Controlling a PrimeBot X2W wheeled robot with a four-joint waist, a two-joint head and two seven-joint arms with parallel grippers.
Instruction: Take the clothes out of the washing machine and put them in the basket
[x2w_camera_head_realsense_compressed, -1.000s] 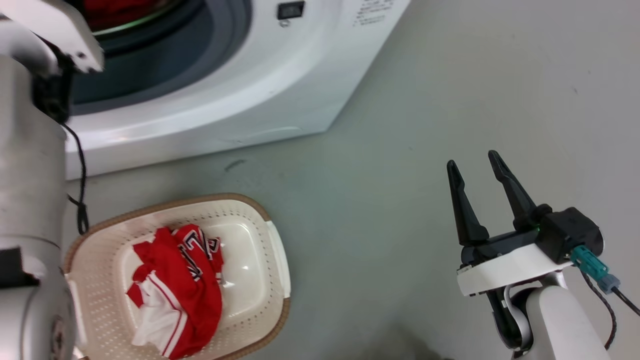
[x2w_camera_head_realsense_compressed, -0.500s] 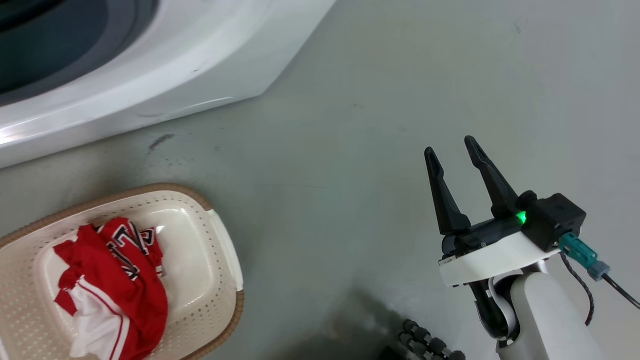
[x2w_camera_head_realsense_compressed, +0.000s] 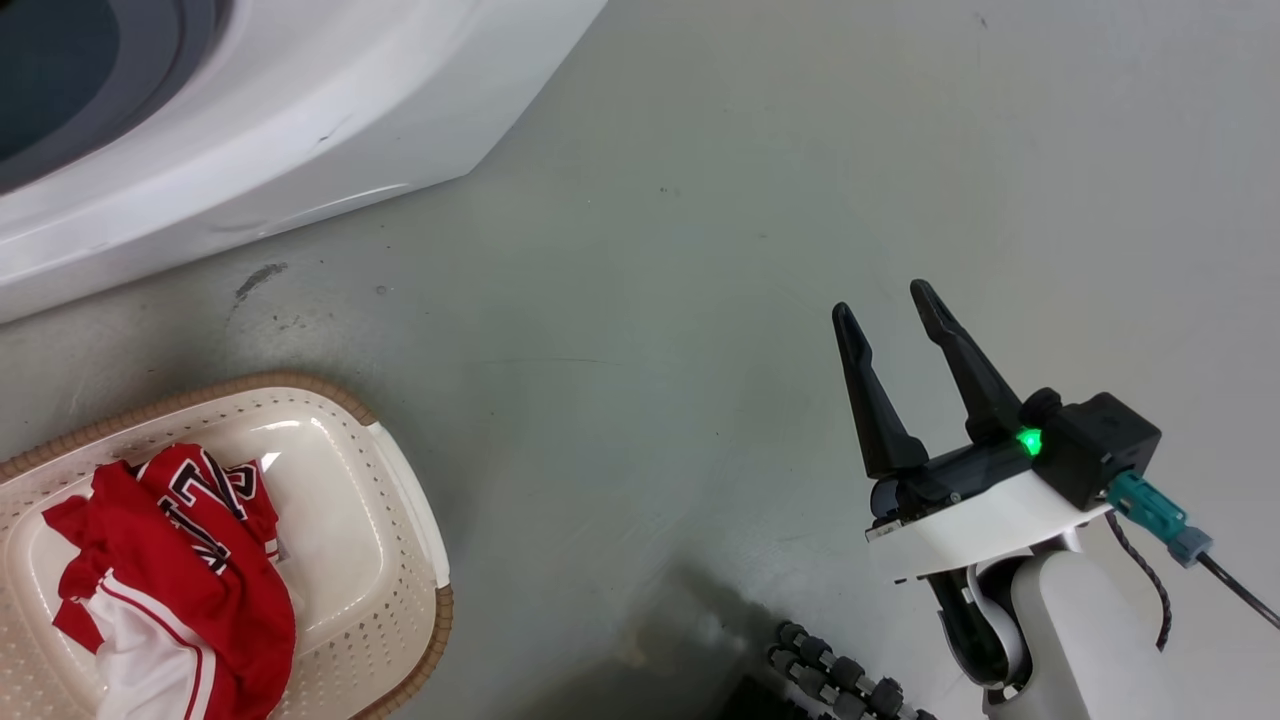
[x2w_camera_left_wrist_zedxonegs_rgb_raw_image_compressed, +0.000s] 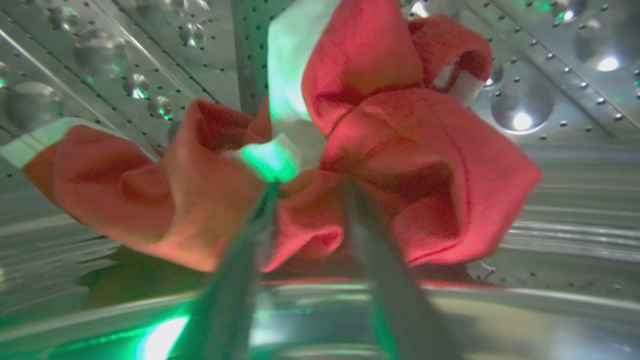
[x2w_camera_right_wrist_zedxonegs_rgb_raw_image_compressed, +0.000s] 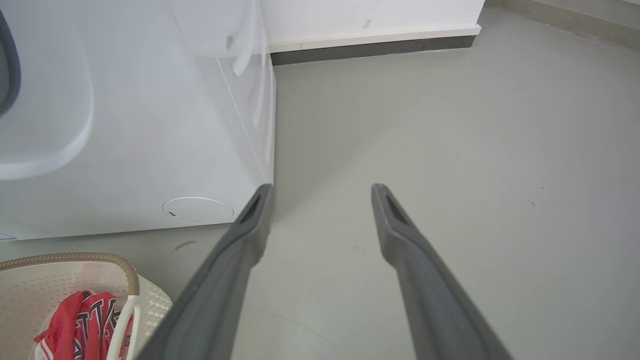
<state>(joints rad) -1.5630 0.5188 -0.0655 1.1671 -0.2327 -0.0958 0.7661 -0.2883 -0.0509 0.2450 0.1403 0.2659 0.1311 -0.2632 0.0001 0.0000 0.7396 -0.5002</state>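
Inside the washing machine's perforated steel drum (x2w_camera_left_wrist_zedxonegs_rgb_raw_image_compressed: 550, 65), a red garment with white trim (x2w_camera_left_wrist_zedxonegs_rgb_raw_image_compressed: 425, 165) is bunched like a bow around my left gripper (x2w_camera_left_wrist_zedxonegs_rgb_raw_image_compressed: 306, 192), which is closing on its middle fold. The fabric lies on the drum wall. The washing machine (x2w_camera_head_realsense_compressed: 300, 120) fills the upper left of the head view. Below it, the cream basket (x2w_camera_head_realsense_compressed: 300, 385) stands on the floor with another red garment (x2w_camera_head_realsense_compressed: 170, 560) lying in it. My right gripper (x2w_camera_head_realsense_compressed: 882, 300) hovers open over bare floor, well to the right of the basket, holding nothing.
The grey floor (x2w_camera_head_realsense_compressed: 650, 300) stretches wide to the right of the machine. A black ribbed cable (x2w_camera_head_realsense_compressed: 840, 670) lies at the bottom edge near my right arm. The right wrist view shows the machine's white front (x2w_camera_right_wrist_zedxonegs_rgb_raw_image_compressed: 150, 125), the basket's rim (x2w_camera_right_wrist_zedxonegs_rgb_raw_image_compressed: 75, 257) and a dark skirting board (x2w_camera_right_wrist_zedxonegs_rgb_raw_image_compressed: 375, 47).
The head camera has turned, so the machine and basket slid left in the picture and the pale left arm left it. My right gripper stays open in the same pose.
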